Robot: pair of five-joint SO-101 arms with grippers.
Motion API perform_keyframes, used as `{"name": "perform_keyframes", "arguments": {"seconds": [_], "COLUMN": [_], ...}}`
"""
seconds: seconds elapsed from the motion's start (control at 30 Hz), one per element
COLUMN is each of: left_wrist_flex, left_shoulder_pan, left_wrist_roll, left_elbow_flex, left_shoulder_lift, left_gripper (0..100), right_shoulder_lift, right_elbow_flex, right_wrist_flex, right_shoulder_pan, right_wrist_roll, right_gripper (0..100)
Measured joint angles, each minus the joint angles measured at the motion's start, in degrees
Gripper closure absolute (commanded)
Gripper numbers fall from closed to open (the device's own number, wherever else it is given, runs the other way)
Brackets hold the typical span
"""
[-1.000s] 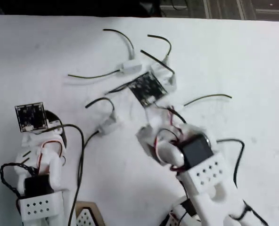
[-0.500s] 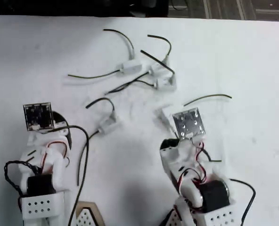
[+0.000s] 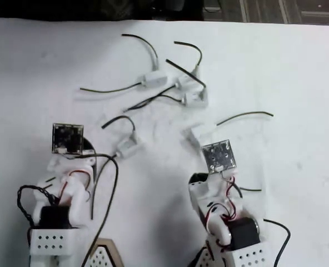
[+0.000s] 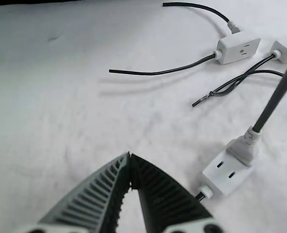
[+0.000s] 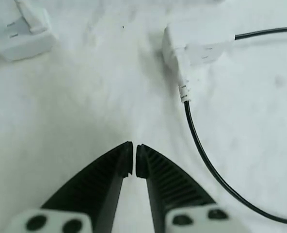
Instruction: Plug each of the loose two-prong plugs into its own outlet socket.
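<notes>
Several white plug and socket pieces with black leads lie scattered on the white table [image 3: 298, 72]. My left gripper [image 4: 130, 167] is shut and empty, low over the cloth. A white socket block [image 4: 227, 171] with two slots lies just beside and beyond it; this same block [image 3: 128, 148] sits between the arms. Farther off lies another socket [image 4: 238, 47]. My right gripper [image 5: 134, 158] is also shut on nothing, short of a white connector [image 5: 194, 46] with black leads on two sides. That connector [image 3: 201, 131] lies just ahead of the right arm.
A cluster of white pieces [image 3: 191, 92] with tangled leads lies mid-table, and one more piece [image 3: 153, 79] to its left. Another white piece [image 5: 20, 35] lies off to one side of the right gripper. A black arm cable [image 3: 106, 189] loops beside the left arm.
The right arm has pulled back from the mid-table cluster to the near side, leaving the white connector in front of it. The left arm has swung to the right, toward the nearby socket block.
</notes>
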Motion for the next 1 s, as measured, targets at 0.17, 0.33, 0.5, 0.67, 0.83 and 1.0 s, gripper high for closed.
{"name": "perform_keyframes", "arguments": {"seconds": [0.17,0.33,0.5,0.67,0.83,1.0], "left_wrist_flex": [0.0,1.5,7.0,7.9,9.2,14.9], "left_shoulder_pan": [0.0,0.0,0.3,1.0,1.1,1.1], "left_wrist_roll": [0.0,0.0,0.0,-0.1,-1.9,-9.0], "left_elbow_flex": [0.0,1.0,3.7,3.8,4.5,5.5], "left_shoulder_lift": [0.0,-4.3,-15.6,-16.1,-16.1,-16.1], "left_gripper": [98,98,98,98,98,98], "right_shoulder_lift": [-0.2,0.1,0.1,0.1,0.1,0.2], "right_elbow_flex": [2.9,6.9,8.1,8.1,8.1,8.1], "right_wrist_flex": [0.0,0.0,-0.1,-0.1,-0.1,0.0], "right_shoulder_pan": [-0.1,-0.1,-0.1,-0.1,-0.1,-0.1], "right_wrist_roll": [0.0,0.0,0.0,-0.1,-0.1,-0.1], "right_gripper": [98.1,98.1,98.1,98.1,98.1,98.1]}}
